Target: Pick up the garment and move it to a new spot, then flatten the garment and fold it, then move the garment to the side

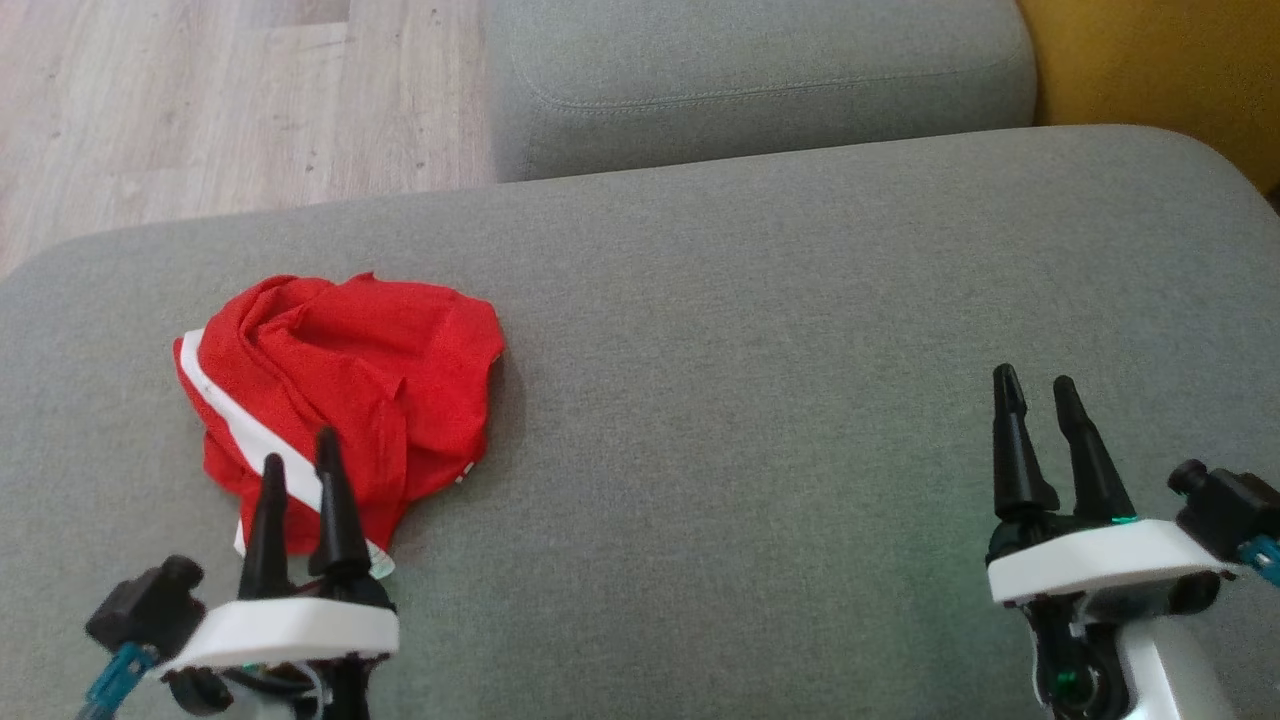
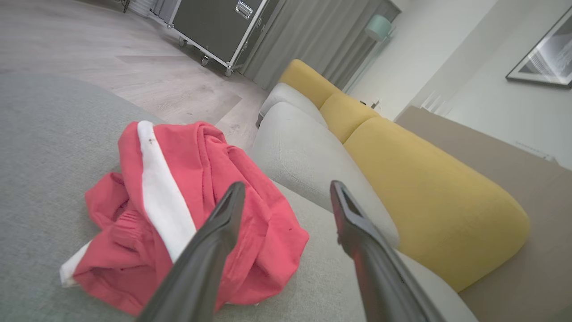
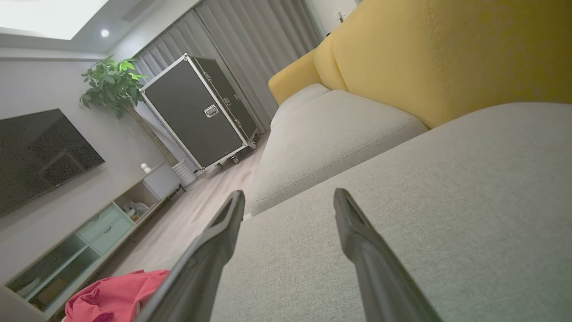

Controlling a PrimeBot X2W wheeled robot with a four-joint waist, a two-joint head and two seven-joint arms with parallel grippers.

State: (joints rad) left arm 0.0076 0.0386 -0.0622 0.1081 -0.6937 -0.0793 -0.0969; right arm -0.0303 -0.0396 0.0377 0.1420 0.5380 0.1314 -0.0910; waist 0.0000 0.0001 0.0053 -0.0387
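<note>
The garment (image 1: 345,385) is a red piece with a white band, lying crumpled in a heap on the left part of the grey sofa cushion (image 1: 760,330). In the left wrist view the garment (image 2: 187,214) lies just ahead and left of the fingers. My left gripper (image 1: 300,450) stands open at the heap's near edge, its fingertips over the white band, nothing between them. My right gripper (image 1: 1035,385) is open far to the right, over bare cushion. In the right wrist view the garment (image 3: 116,297) shows at the bottom left.
A second grey cushion (image 1: 760,85) lies behind, with a yellow backrest (image 1: 1160,60) at the back right. Wooden floor (image 1: 200,100) drops away beyond the cushion's far left edge. A black wheeled case (image 3: 196,112), a TV and a cabinet stand across the room.
</note>
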